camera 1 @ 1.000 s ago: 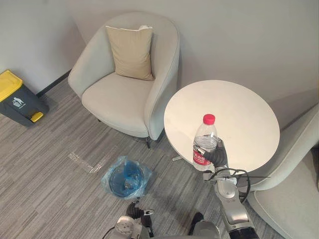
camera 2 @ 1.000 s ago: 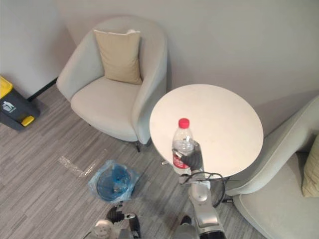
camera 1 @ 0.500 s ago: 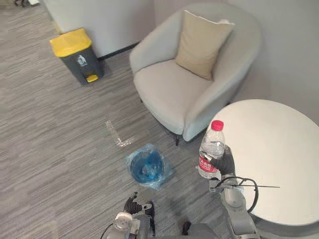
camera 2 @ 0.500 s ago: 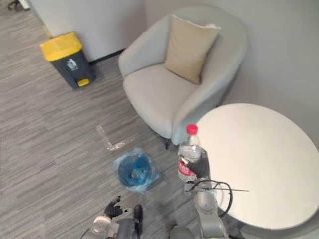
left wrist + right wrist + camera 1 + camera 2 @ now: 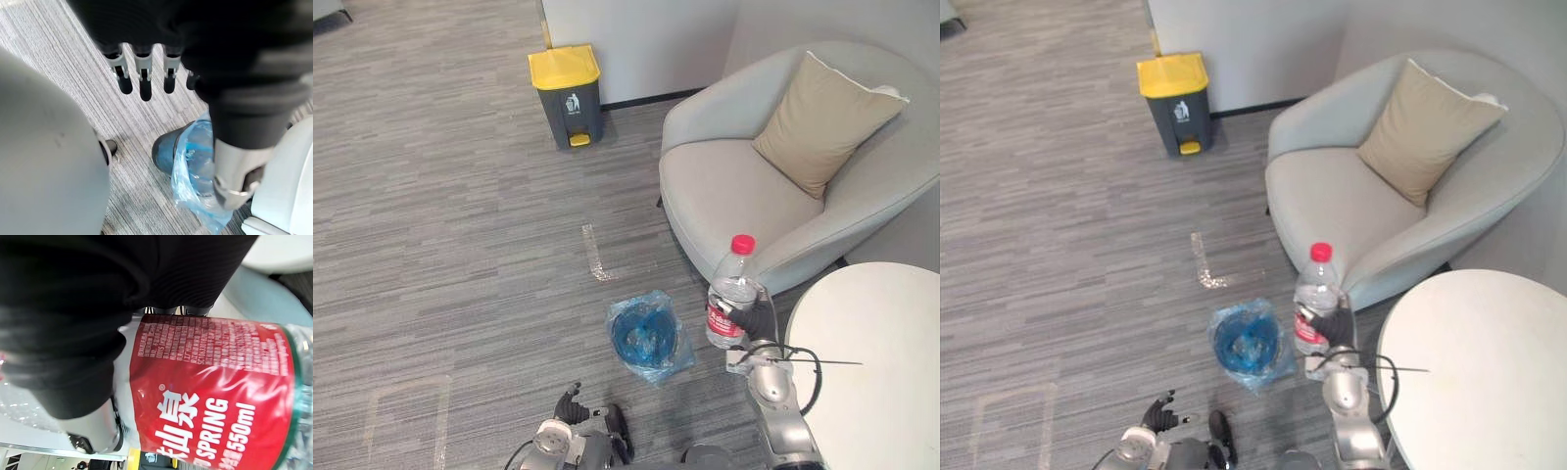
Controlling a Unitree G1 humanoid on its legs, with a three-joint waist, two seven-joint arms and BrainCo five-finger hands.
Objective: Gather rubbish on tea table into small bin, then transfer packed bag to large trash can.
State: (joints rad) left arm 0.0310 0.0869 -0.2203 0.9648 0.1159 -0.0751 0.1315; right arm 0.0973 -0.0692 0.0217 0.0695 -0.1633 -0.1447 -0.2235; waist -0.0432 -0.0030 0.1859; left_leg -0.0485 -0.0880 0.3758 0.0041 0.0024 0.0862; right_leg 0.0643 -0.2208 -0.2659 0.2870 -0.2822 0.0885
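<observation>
The bottle [image 5: 732,292], clear plastic with a red cap screwed on, stands upright in my right hand [image 5: 754,319], whose fingers are curled round its red label. I hold it in the air between the edge of the tea table [image 5: 876,362] and the small bin [image 5: 619,329] on the carpet. It is beside the bin, not above it, so letting go here would likely drop it on the floor. The smooth plastic could also slip in my grip if I tilt it too fast, and a tall bottle landing on the rim might tip so light a bin or drag its bag down. The bin is lined with a blue bag with something pale at the bottom that I cannot make out. My left hand [image 5: 570,404] hangs low with straight fingers, holding nothing. The large trash can [image 5: 566,93] stands well apart by the wall, yellow lid down.
</observation>
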